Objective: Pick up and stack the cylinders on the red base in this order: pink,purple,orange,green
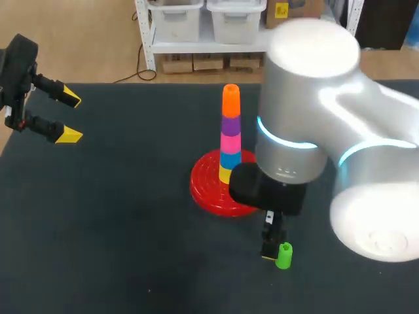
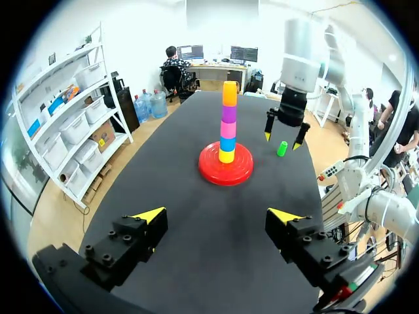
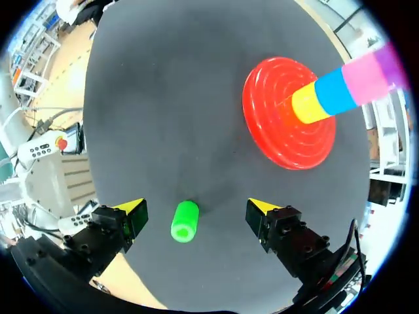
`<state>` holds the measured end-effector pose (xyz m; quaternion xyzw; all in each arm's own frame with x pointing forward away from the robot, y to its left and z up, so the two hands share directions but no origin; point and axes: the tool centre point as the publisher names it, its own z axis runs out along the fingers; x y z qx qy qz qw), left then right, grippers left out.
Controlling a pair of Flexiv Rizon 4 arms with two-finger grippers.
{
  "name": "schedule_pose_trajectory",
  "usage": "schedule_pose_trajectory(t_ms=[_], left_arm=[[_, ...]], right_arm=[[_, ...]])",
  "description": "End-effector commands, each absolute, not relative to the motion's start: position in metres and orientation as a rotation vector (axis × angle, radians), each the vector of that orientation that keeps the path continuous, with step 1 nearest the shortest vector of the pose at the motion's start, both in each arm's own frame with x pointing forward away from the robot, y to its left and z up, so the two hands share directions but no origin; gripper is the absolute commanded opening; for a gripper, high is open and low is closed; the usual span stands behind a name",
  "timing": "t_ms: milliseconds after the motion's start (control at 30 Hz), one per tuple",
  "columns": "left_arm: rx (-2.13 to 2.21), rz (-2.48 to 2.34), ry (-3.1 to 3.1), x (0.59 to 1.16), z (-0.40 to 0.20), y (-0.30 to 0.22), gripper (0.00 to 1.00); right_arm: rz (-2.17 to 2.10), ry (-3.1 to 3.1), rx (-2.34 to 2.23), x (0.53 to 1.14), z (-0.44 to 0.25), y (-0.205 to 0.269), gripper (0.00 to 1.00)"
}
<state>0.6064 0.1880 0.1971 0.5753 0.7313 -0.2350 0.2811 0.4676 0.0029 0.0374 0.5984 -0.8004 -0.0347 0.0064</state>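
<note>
The red base (image 1: 208, 186) stands mid-table with a stack on its peg: yellow, blue, pink (image 1: 230, 141), purple (image 1: 230, 123) and orange (image 1: 230, 101) cylinders, bottom to top. A green cylinder (image 1: 284, 255) stands upright near the table's front, right of the base. My right gripper (image 3: 196, 208) hangs open just above the green cylinder (image 3: 184, 221), which stands between its yellow fingertips (image 3: 136, 209) without touching them. My left gripper (image 1: 69, 118) is open and empty at the far left of the table; in its own view the gripper (image 2: 217, 216) faces the stack (image 2: 228, 122) from a distance.
The dark table mat (image 1: 118, 229) stretches bare to the left and front of the base. My right arm's large silver body (image 1: 314, 124) hides the table's right side in the head view.
</note>
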Motion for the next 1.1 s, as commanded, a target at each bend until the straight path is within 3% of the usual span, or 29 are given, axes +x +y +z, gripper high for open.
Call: schedule_pose_trajectory(t_ms=[33, 1100], left_arm=[[1.542, -0.631, 1.953, 0.606, 0.196, 0.189, 1.0], [1.542, -0.631, 1.953, 0.606, 0.196, 0.189, 1.0]], right_arm=[[-0.162, -2.53, 1.891, 0.469, 0.024, 0.002, 1.0], [-0.025, -2.405, 1.878, 0.458, 0.025, -0.016, 1.0]])
